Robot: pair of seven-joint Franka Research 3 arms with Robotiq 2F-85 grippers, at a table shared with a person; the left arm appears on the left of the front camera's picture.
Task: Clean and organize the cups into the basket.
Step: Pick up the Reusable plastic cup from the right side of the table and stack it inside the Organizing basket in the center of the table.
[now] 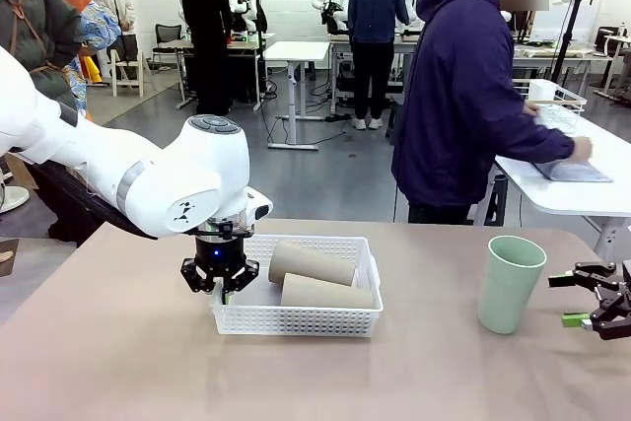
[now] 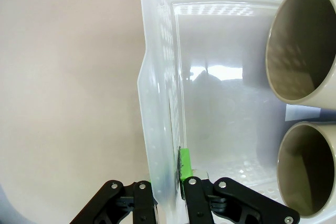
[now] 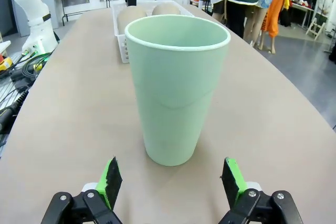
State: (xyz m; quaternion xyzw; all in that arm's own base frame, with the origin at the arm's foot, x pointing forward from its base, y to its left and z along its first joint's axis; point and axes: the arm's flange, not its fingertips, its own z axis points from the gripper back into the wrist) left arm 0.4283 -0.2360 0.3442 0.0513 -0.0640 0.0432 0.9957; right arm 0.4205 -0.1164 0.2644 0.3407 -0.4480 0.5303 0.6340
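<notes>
Two tan cups [image 1: 311, 261] [image 1: 325, 293] lie on their sides in the white lattice basket [image 1: 296, 327] at mid-table. My left gripper [image 1: 221, 288] points down at the basket's left end. In the left wrist view its fingers [image 2: 185, 167] are shut on the basket's side wall [image 2: 157, 77], and the tan cups' open mouths [image 2: 302, 45] [image 2: 307, 169] face it. A mint green cup [image 1: 510, 283] stands upright at the right. My right gripper [image 1: 564, 301] is open just to its right, level with the cup; the right wrist view shows the cup [image 3: 176, 87] centred ahead of the open gripper [image 3: 171, 179].
A person in a purple hoodie [image 1: 463, 96] stands at the far edge, turned to a side table holding a white wire basket [image 1: 552, 96]. Cables [image 3: 16, 87] lie off the table's side in the right wrist view. Bare tabletop [image 1: 414, 372] spreads between basket and mint cup.
</notes>
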